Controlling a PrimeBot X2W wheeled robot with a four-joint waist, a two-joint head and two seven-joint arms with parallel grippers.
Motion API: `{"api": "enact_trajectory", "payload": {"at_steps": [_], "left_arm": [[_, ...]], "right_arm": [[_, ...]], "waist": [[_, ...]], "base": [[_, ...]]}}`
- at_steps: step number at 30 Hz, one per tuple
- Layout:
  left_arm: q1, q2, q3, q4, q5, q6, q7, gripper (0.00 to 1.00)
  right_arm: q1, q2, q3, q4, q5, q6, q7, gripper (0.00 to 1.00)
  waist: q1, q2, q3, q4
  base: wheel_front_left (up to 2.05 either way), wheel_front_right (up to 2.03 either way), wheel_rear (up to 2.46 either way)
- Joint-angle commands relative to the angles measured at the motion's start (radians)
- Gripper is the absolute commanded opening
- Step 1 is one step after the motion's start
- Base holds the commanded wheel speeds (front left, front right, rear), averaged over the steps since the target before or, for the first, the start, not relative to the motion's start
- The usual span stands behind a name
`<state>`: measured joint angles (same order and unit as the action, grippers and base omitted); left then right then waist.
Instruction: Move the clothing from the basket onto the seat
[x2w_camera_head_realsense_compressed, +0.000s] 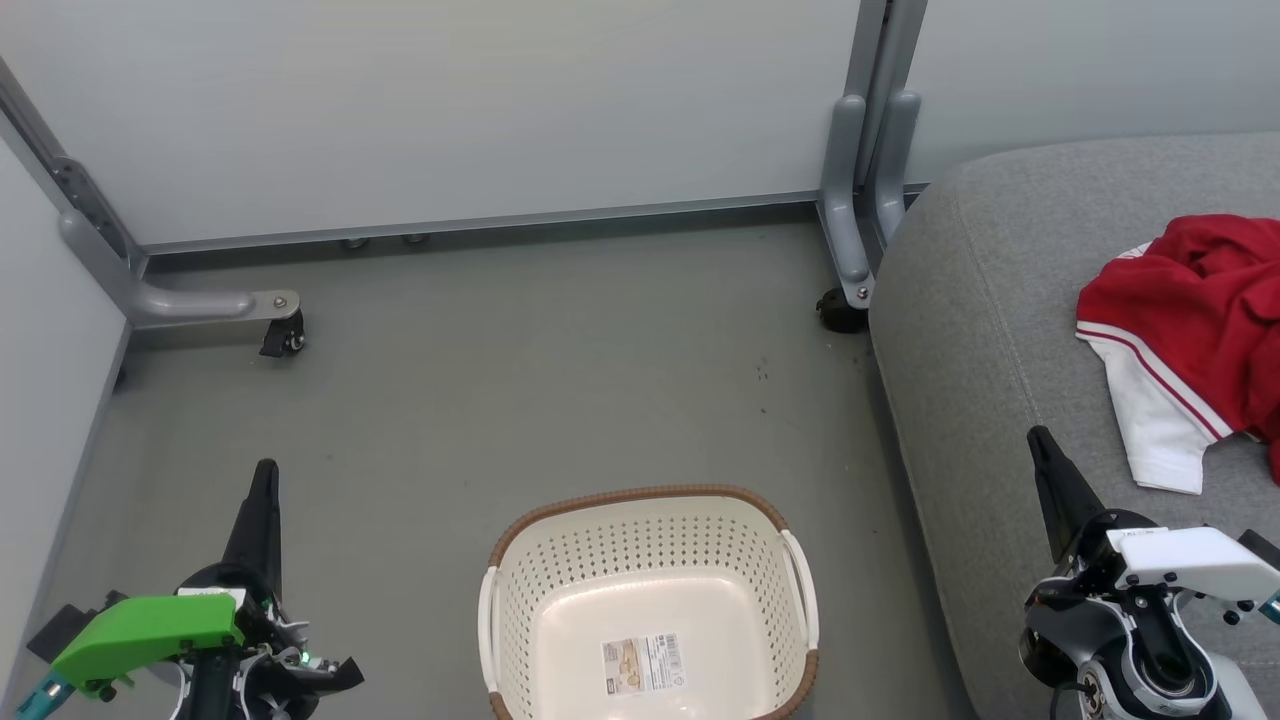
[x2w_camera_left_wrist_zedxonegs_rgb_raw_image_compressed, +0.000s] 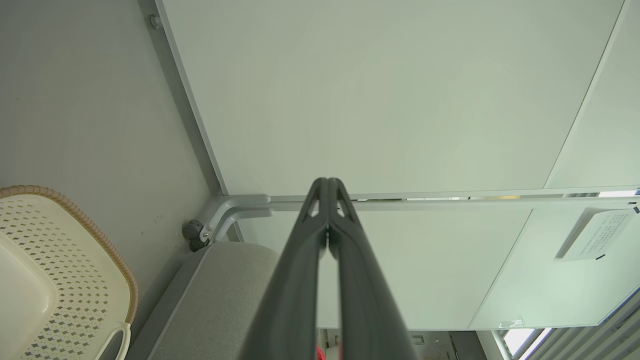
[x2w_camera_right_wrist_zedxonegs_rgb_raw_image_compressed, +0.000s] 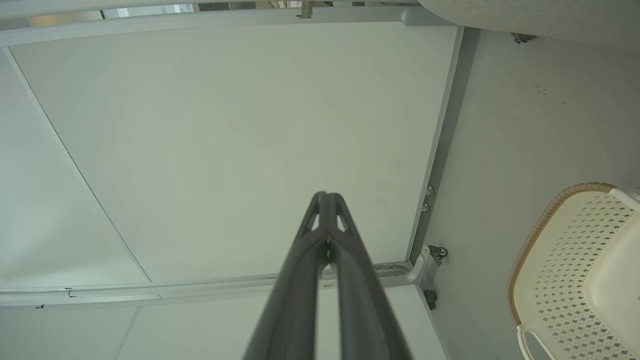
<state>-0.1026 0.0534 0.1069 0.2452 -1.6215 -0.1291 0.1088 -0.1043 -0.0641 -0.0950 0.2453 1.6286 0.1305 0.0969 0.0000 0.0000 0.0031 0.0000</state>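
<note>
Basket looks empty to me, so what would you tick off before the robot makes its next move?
1. Is the basket free of garments: ok. There is just a sticker on its visible floor, though its near edge is cut off.
2. Is the clothing on the seat: ok. It lies on the grey cushion.
3. Is the left end effector empty: ok. It is shut on nothing.
4. Is the right end effector empty: ok. It is shut on nothing, beside the seat's edge.
5. Does the whole garment rest on the seat: cannot tell. It runs off the head view's right edge.
</note>
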Motion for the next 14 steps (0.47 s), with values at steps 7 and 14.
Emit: {"api": "enact_trajectory", "payload": {"at_steps": [7, 14], "left_arm": [[-0.011, 0.001, 0.005, 0.001, 0.005, -0.006, 0.003, 0.00], [-0.011, 0.001, 0.006, 0.001, 0.006, -0.006, 0.003, 0.00]], "right_arm": [[-0.008, 0.002, -0.005, 0.002, -0.004, 0.000, 0.006, 0.00], [-0.008, 0.003, -0.006, 0.002, -0.006, 0.000, 0.007, 0.00]], "waist": [[0.0000, 0.0000, 0.000, 0.000], [0.0000, 0.0000, 0.000, 0.000]], "base": [[0.00, 0.00, 0.00], [0.00, 0.00, 0.00]]}}
